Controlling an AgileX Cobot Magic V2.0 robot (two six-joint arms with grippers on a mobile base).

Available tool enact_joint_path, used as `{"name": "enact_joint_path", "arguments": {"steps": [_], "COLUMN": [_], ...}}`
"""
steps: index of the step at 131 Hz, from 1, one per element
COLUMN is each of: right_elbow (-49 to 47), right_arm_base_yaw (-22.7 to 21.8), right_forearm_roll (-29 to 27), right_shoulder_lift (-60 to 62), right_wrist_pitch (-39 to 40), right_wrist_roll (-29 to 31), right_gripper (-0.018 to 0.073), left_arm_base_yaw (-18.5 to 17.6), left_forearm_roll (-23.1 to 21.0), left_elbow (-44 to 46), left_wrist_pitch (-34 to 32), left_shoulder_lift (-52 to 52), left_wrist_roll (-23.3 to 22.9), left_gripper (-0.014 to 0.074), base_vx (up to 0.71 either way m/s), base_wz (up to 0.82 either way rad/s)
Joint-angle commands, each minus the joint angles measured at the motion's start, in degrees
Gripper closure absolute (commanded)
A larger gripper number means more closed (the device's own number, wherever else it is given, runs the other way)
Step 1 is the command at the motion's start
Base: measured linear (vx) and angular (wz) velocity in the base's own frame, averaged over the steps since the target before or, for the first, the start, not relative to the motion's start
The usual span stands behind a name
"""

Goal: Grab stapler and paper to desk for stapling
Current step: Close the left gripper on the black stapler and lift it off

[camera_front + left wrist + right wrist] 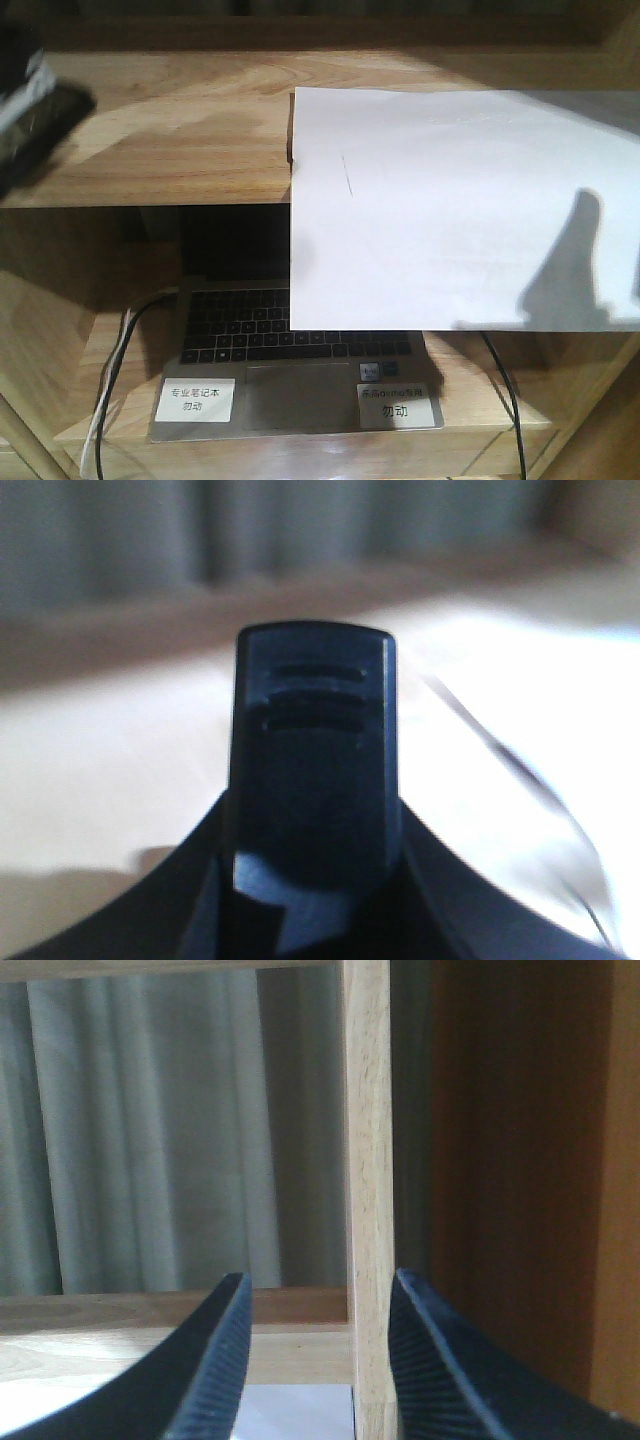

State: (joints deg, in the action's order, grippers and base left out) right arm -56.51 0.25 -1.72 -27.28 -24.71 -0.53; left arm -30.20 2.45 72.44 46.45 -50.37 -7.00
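The black stapler fills the left wrist view end-on, three grooves on its top. My left gripper is shut on it, its fingers pressed against both sides. In the front view a blurred dark shape with a silvery band, at the far left above the upper shelf, is this stapler and gripper. The white paper lies on that shelf and hangs over its front edge. My right gripper is open just above the paper's corner, nothing between its fingers. The desk is out of view.
The wooden shelf unit holds an open laptop with two white labels on its lower shelf, cables either side. A shelf upright stands straight ahead between the right fingers, with a dark side panel to its right and curtains behind.
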Motion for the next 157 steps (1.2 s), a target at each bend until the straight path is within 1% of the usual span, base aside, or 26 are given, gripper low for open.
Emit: {"name": "enact_joint_path", "arguments": {"steps": [1,24,36,76,102,131,157], "right_elbow": [-1.63,-1.63,-1.63,-1.63,-1.63,-1.63,-1.63], "right_arm_base_yaw": [-0.25,-0.25,-0.25,-0.25,-0.25,-0.25,-0.25], "right_forearm_roll": [0.06,0.06,0.06,0.06,0.06,0.06,0.06], "right_shoulder_lift": [-0.94,-0.94,-0.94,-0.94,-0.94,-0.94,-0.94], "right_wrist_pitch": [4.58,4.58,4.58,4.58,4.58,4.58,4.58], "right_wrist_roll": [0.06,0.06,0.06,0.06,0.06,0.06,0.06], "right_gripper": [0.0253,0.0253,0.0253,0.0253,0.0253,0.0253,0.0253], "left_arm_base_yaw": [0.00,0.00,0.00,0.05,0.05,0.05,0.05], "left_forearm_roll": [-4.69,-11.90,-14.20,-14.68,-13.64,-13.59,-13.59], "left_elbow": [-4.64,-14.91,-18.34,-26.01,-27.96,-28.03,-28.09], "left_wrist_pitch": [-8.49,-10.76,-11.27,-9.23,-8.39,-4.67,-4.32], "left_shoulder_lift": [5.64,16.00,20.58,34.00,41.74,42.78,42.78], "left_wrist_roll": [5.34,13.71,15.97,16.10,16.10,16.10,16.10], "left_gripper": [0.0603,0.0603,0.0603,0.0603,0.0603,0.0603,0.0603], "base_vx": [0.00,0.00,0.00,0.00,0.00,0.00,0.00], "base_wz": [0.00,0.00,0.00,0.00,0.00,0.00,0.00]}}
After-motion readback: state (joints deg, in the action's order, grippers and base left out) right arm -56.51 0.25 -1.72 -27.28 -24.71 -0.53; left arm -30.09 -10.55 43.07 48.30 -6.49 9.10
